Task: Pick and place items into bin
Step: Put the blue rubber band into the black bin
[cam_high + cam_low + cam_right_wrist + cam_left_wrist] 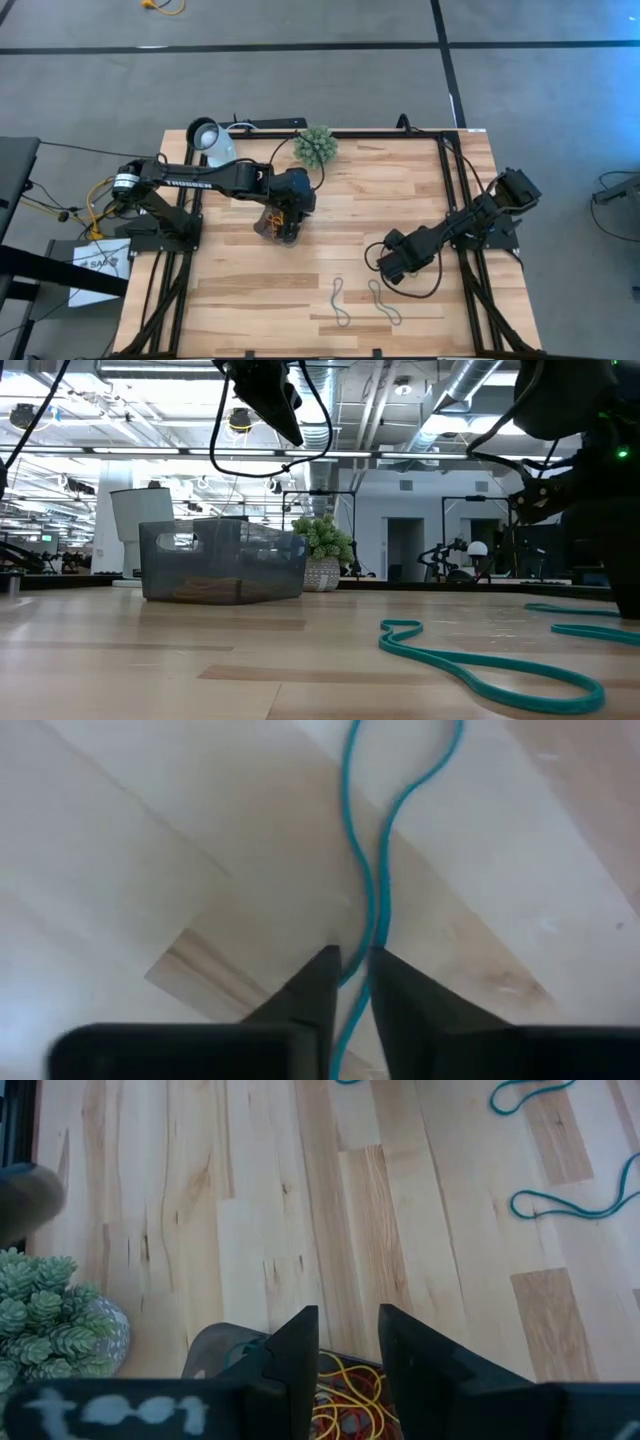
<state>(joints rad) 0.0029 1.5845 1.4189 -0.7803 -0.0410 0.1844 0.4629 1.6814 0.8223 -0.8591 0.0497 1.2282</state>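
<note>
The bin (277,226) (222,563) is a dark translucent tray on the table's left-centre, with yellow and red loops (345,1392) lying in it. My left gripper (288,212) (348,1325) hangs above the bin, pointing down, open by a narrow gap and empty. Two teal loops (340,303) (383,300) lie flat near the table's near edge. My right gripper (384,272) (352,960) is down at a third teal loop, beyond those two. It is open a little, and one strand runs between its fingers.
A spiky green plant ball (316,146) (322,540) sits at the far edge, and a white lamp head (208,138) stands at the far left corner. Bare wood lies between the bin and the teal loops. Black frame rails run along the table's left and right sides.
</note>
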